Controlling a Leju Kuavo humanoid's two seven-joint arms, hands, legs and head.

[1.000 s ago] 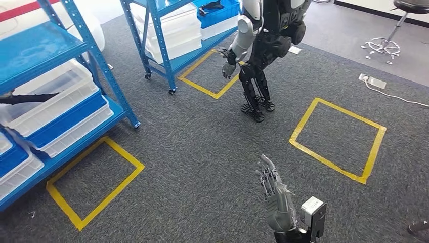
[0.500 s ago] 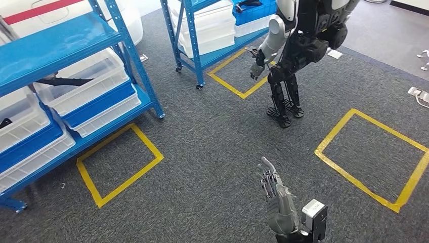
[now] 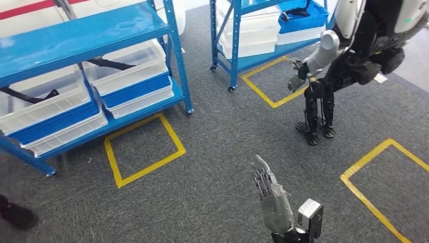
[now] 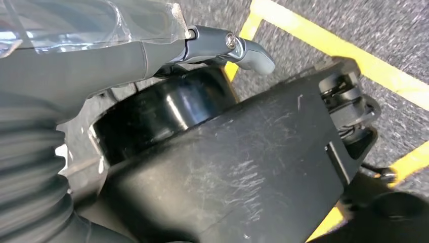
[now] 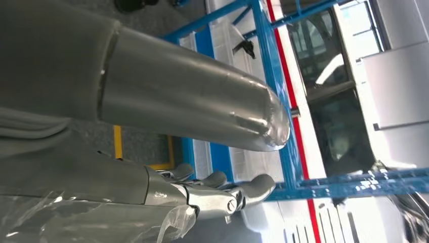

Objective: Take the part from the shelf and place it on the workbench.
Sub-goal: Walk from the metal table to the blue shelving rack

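Observation:
A blue shelf [image 3: 76, 31] stands at the left of the head view, with white and blue bins on its lower level. A long black part [image 3: 109, 64] lies across one white bin [image 3: 126, 66]; another black part [image 3: 28, 96] lies in the bin to its left. My right hand [image 3: 270, 195] is raised low in the middle over the carpet, far from the shelf, fingers straight and apart, holding nothing. In the right wrist view its fingers [image 5: 222, 195] point toward the shelf [image 5: 273, 101]. My left hand [image 4: 126, 50] hangs beside my body, one finger [image 4: 248, 49] stretched out, nothing in it.
A second blue shelf [image 3: 230, 45] with bins stands behind, and another humanoid robot [image 3: 354, 55] stands beside it at the right. Yellow tape squares [image 3: 144, 152] mark the grey carpet, one in front of the near shelf. A dark shoe [image 3: 17, 215] is at the left edge.
The whole picture has shifted right: my view has turned left toward the near shelf, which now stands more to the middle. My right hand stays raised and empty.

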